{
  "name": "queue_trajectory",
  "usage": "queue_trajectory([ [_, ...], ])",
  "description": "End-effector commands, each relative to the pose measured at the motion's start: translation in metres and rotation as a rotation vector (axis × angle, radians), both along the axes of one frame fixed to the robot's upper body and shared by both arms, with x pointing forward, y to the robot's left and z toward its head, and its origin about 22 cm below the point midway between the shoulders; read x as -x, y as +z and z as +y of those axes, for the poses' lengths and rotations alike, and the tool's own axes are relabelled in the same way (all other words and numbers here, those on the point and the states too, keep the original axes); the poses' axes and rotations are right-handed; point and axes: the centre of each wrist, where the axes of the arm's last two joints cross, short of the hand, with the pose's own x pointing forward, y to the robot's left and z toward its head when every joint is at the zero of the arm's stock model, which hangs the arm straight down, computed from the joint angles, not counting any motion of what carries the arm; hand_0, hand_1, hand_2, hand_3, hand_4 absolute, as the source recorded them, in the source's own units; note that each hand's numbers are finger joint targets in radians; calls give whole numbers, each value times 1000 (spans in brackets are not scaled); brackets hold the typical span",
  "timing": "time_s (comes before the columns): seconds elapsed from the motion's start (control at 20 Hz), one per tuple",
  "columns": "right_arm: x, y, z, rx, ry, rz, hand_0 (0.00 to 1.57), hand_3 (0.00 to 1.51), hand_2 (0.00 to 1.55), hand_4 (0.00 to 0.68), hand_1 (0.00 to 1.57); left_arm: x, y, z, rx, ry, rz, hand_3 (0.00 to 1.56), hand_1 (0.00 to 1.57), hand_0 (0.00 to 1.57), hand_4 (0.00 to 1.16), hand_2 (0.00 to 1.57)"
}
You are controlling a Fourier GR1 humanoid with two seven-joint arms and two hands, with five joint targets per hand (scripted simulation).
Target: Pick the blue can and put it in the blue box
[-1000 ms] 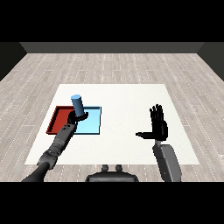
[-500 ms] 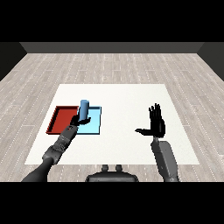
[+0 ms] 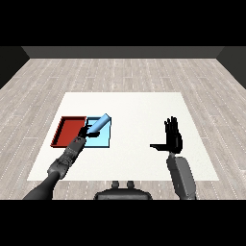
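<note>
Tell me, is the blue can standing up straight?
No, tipped. The blue can leans right, over the light blue tray, near the left hand.

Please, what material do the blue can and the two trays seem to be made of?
Blue can: probably painted metal or plastic; a smooth, evenly coloured cylinder without label, so it stays open. Red tray and blue tray: likely plastic; flat matte colour, thin low walls, no grain or shine. The left hand has let go of the can, which is tipping into the blue tray.
</note>
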Motion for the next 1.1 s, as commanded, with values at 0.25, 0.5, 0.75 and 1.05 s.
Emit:
queue_trajectory([
  [0.25, -8, -5, 4, -37, 21, -15, 0, 0, 0, 0, 0, 16, -21, -17, -66, 158, -34, 0, 0, 0, 0, 0],
  [0.5, -6, 6, 7, -43, 45, -16, 0, 0, 0, 0, 0, 2, 1, -12, -19, 215, -480, 0, 0, 0, 0, 0],
  [0.75, -7, 1, 16, -72, 63, -19, 0, 0, 0, 0, 0, 1, 14, -34, 163, -19, -761, 0, 0, 0, 0, 0],
  [1.05, 4, 4, -1, 23, 44, 6, 0, 0, 0, 0, 0, 25, 22, -52, 354, -200, -980, 0, 0, 0, 0, 0],
])
